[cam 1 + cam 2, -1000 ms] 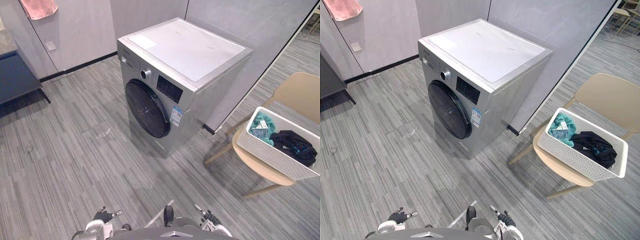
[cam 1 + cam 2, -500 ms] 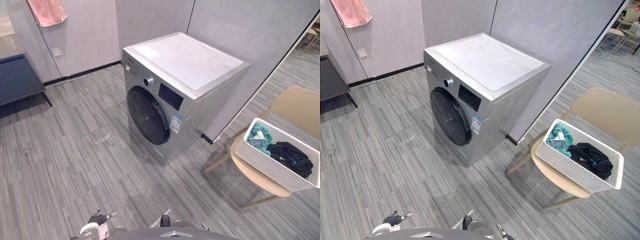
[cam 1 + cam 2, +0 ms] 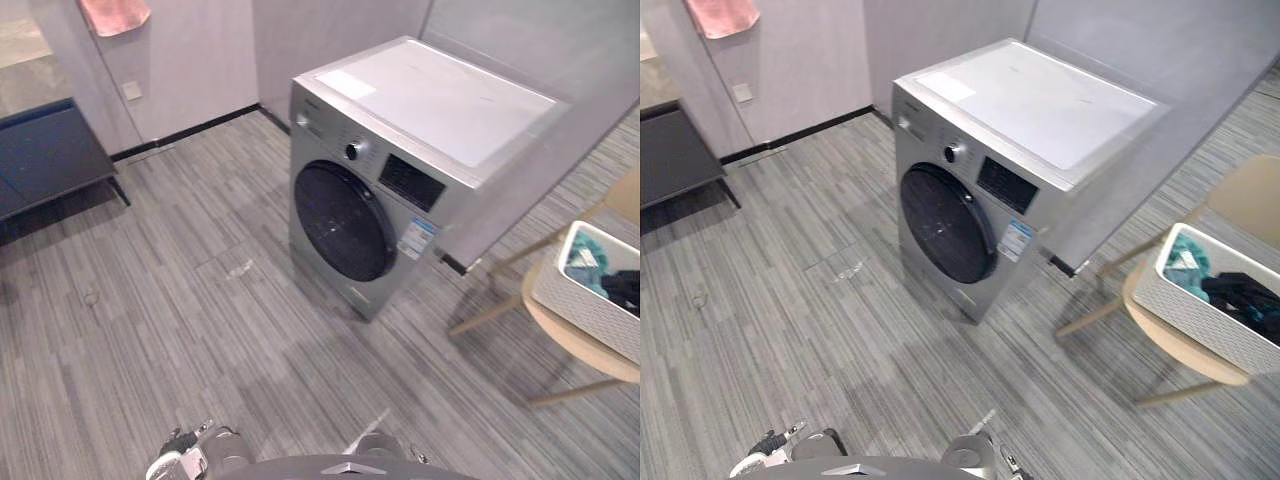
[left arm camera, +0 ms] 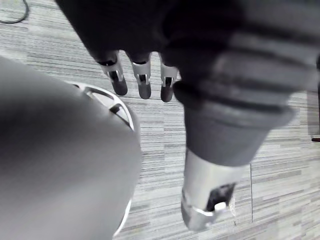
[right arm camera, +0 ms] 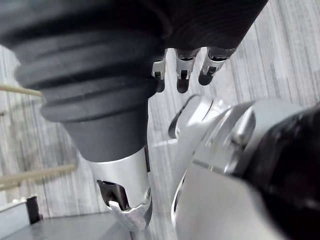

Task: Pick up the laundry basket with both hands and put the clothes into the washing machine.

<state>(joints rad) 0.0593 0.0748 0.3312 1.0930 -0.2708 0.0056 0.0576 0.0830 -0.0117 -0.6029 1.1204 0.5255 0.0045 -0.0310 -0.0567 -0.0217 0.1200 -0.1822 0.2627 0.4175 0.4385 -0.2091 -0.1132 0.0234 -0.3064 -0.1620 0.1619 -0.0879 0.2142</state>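
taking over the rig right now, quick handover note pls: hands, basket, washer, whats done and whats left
Left hand: open, empty, hanging low over the floor.
Right hand: open, empty, also low.
Laundry basket: white, on the beige chair at the right, with teal and dark clothes inside.
Washing machine: ahead, round door closed.
Done: nothing; the basket is not yet picked up.
Left: go to the chair, lift the basket with both hands, open the door, load the clothes.
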